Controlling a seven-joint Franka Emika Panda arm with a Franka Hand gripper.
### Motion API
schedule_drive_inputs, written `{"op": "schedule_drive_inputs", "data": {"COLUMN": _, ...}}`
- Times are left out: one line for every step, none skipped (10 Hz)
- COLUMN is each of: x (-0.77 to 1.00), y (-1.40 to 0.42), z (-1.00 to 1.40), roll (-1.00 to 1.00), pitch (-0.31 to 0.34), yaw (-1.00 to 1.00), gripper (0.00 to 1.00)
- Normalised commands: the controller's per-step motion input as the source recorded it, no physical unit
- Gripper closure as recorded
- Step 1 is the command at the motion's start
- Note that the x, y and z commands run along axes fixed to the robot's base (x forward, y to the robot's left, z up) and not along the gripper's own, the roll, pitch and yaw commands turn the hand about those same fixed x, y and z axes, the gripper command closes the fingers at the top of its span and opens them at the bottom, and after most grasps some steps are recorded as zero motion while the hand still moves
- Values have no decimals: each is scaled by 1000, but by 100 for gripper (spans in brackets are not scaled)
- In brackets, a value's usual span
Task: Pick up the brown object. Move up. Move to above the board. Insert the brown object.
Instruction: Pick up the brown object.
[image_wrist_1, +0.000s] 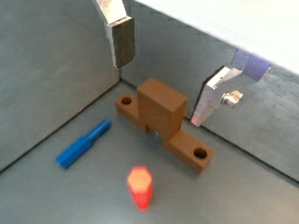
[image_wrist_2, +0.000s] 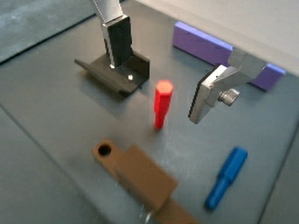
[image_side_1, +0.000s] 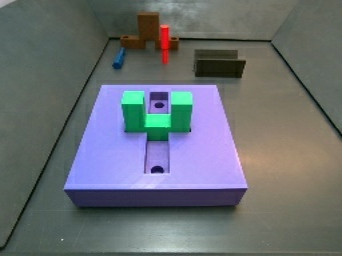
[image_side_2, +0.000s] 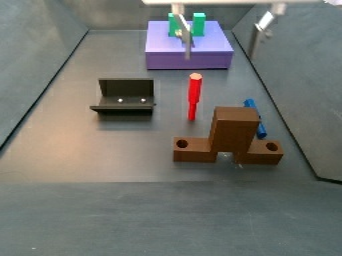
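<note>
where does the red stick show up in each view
Wrist view: red stick stands tip toward the camera, in front of the brown object, below the open gripper.
Wrist view: upright, beside the fixture.
Side view: far end, next to the brown object.
Side view: mid-floor, between the fixture and the brown object.
Shared landmark: the blue stick near it.

The red stick (image_side_2: 194, 95) stood upright between the fixture (image_side_2: 124, 97) and the blue peg (image_wrist_2: 225, 188), which lay flat, seemingly touching nothing.
</note>
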Motion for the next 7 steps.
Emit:
{"op": "schedule_drive_inputs", "data": {"x": -226, "y": 491, "z": -240, "roll": -34, "pitch": -74, "yaw": -314, "gripper": 0}}
{"op": "schedule_drive_inputs", "data": {"x": -217, "y": 486, "z": -280, "roll": -14, "pitch": -77, "yaw": -289, "gripper": 0}}
{"op": "schedule_drive_inputs", "data": {"x": -260, "y": 420, "z": -340, "roll": 0, "pitch": -101, "yaw": -251, "gripper": 0}}
{"op": "schedule_drive_inputs", "data": {"x": -189, "y": 183, "z": -440, "roll": 49, "pitch": -101, "yaw": -94, "gripper": 0}}
{"op": "schedule_drive_inputs", "data": {"x": -66, "y": 103, "z": -451, "roll": 66, "pitch": -71, "yaw": -54, "gripper": 0}}
{"op": "schedule_drive_inputs", "data": {"x": 0, "y": 89, "z": -374, "roll": 3, "pitch": -76, "yaw": 0, "gripper": 0}}
{"op": "schedule_drive_inputs", "data": {"x": -9, "y": 109, "z": -351, "roll": 7, "pitch": -76, "yaw": 0, "gripper": 0}}
